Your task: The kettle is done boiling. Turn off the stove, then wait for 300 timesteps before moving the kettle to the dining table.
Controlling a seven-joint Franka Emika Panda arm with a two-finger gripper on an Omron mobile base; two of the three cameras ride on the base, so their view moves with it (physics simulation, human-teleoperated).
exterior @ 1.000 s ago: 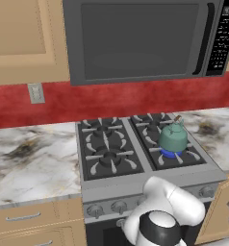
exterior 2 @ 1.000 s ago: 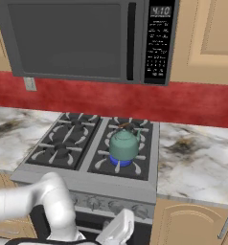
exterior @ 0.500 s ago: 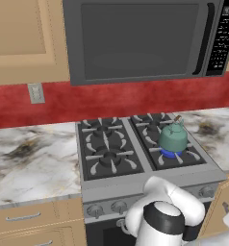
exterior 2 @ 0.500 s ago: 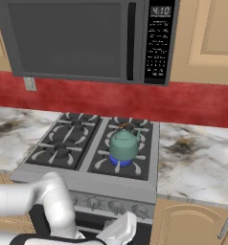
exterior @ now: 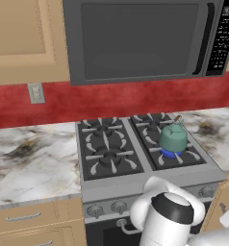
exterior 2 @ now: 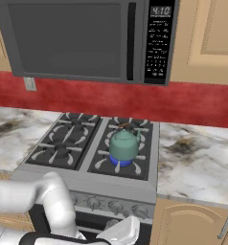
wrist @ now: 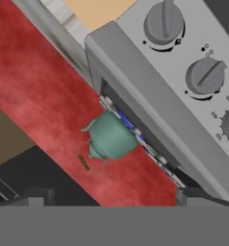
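With a blue flame [exterior 2: 119,162] burning under the kettle [exterior 2: 124,145] on the stove's [exterior: 150,180] front right burner, the gripper [wrist: 111,197], jaws apart, hung before the knobs [wrist: 207,76], where squaring onto the right one seemed wise.

The kettle [exterior: 172,139] is showing a smooth teal enamel-like finish, the stove [exterior: 135,188] is looking like brushed steel under matt black iron grates [exterior: 108,153], and the countertop [exterior: 30,161] is gleaming as veined marble.
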